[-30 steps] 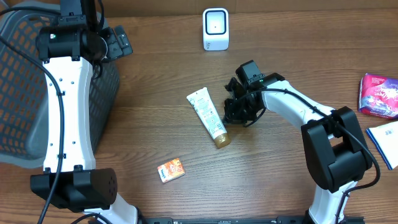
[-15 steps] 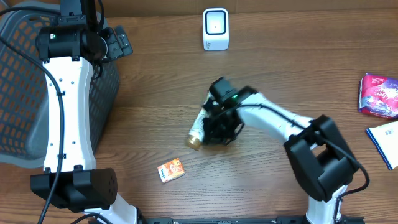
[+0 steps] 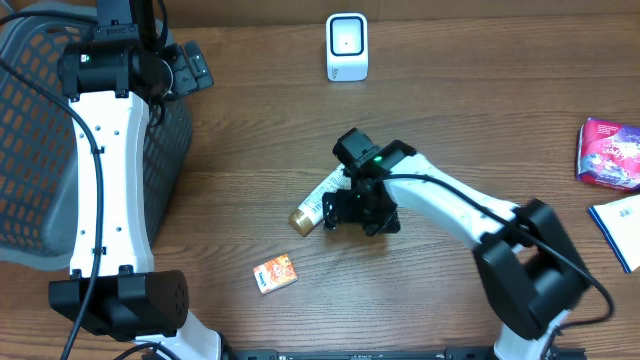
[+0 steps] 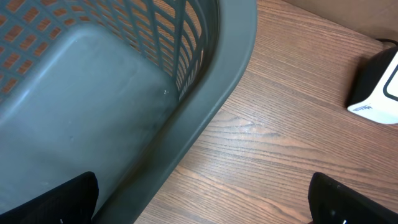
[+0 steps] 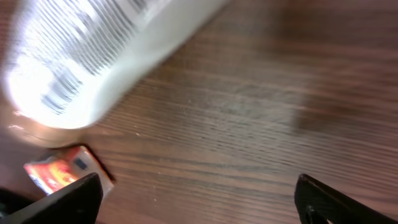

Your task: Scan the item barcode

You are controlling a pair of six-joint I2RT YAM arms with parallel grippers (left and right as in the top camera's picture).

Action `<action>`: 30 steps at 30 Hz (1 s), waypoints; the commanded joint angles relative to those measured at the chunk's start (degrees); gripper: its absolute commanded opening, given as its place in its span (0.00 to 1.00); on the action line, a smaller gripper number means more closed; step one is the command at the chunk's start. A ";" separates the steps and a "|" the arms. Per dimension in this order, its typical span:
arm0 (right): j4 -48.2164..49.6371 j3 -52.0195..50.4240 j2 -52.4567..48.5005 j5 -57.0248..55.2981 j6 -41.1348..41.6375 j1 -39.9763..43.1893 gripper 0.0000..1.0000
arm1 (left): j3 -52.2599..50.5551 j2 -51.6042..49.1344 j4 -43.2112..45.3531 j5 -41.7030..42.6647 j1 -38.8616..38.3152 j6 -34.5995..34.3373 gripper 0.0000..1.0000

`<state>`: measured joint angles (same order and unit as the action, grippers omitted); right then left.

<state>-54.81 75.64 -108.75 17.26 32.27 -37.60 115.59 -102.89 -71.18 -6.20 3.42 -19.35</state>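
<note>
The item, a white tube [image 3: 320,200] with a gold cap [image 3: 300,220], lies slanted on the table, cap toward the lower left. My right gripper [image 3: 362,212] hovers just right of it. In the right wrist view the jaws [image 5: 199,202] stand wide open over bare wood, and the tube [image 5: 106,50] is a blur at the upper left with printed lines showing. The white scanner [image 3: 347,46] stands at the back centre and also shows as the scanner [image 4: 379,87] in the left wrist view. My left gripper [image 4: 202,199] is open beside the basket.
A grey mesh basket [image 3: 40,150] fills the far left, its rim [image 4: 205,118] under the left wrist. A small orange box [image 3: 274,272] lies near the front, seen as the orange box [image 5: 59,171] by the right wrist. A pink packet [image 3: 608,152] and a blue-white item [image 3: 622,228] sit at the right edge.
The right arm swept left onto the tube, which swung round so its cap points lower left instead of lower right. The right jaws opened. The left arm stayed still.
</note>
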 commanded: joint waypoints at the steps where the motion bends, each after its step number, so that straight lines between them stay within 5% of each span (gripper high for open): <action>1: 2.51 2.10 3.50 -3.04 1.20 1.53 1.00 | -0.04 -0.66 -0.20 0.26 -0.07 0.04 1.00; 5: 5.95 2.12 3.48 2.95 -4.94 2.51 1.00 | -0.04 -0.66 -0.17 0.26 -0.07 0.04 1.00; 7: 9.40 2.10 3.48 3.17 -6.12 2.67 0.91 | -0.04 -0.66 -0.20 0.26 -0.07 0.04 1.00; 14: 14.29 2.45 3.48 -3.02 19.28 3.67 0.86 | -0.04 -0.66 -0.17 0.26 -0.07 0.04 1.00; 16: 14.03 2.47 3.48 -9.35 18.32 3.65 0.86 | -0.04 -0.66 -0.20 0.26 -0.07 0.04 1.00; 19: 13.92 2.45 3.48 -15.52 13.25 3.72 1.00 | -0.04 -0.66 -0.20 0.24 -0.07 0.04 1.00; 24: 12.35 2.43 3.23 -2.38 13.14 8.70 1.00 | -0.04 -0.66 -0.20 0.26 -0.07 0.04 1.00; 30: 14.29 1.79 3.15 -0.33 12.31 13.16 1.00 | -0.04 -0.66 -0.17 0.26 -0.07 0.04 1.00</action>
<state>-41.17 77.03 -106.45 13.56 44.97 -25.54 115.59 -102.89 -71.18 -6.20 3.42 -19.35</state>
